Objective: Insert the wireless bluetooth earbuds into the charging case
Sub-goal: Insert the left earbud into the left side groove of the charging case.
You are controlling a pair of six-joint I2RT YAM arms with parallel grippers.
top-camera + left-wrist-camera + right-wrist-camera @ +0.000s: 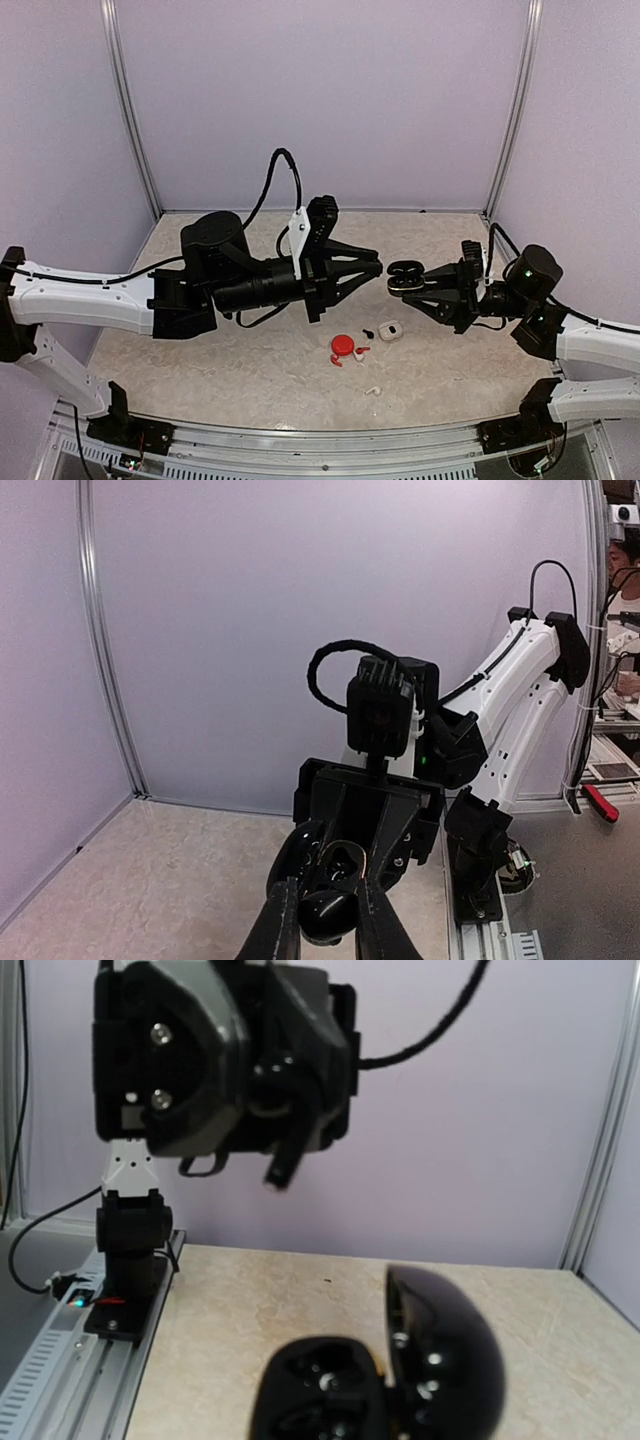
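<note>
My left gripper (pixel 378 267) reaches right at mid-height, shut on a glossy black earbud (pixel 330 916) pinched between its fingertips (pixel 282 920). Just beyond it is the black charging case (pixel 403 278), lid swung open, held in the air by my shut right gripper (pixel 412 282). In the left wrist view the case's open sockets (pixel 352 865) face the bud at close range. The right wrist view shows the case base (pixel 325 1390) and raised lid (pixel 445 1360), with the left gripper (pixel 283 1160) above; my right fingers are hidden there.
On the table below lie a red case (pixel 343 346) with a red bud (pixel 360 351) beside it, a white case (pixel 390 330), a loose black bud (pixel 368 332) and a white bud (pixel 372 390) nearer the front edge.
</note>
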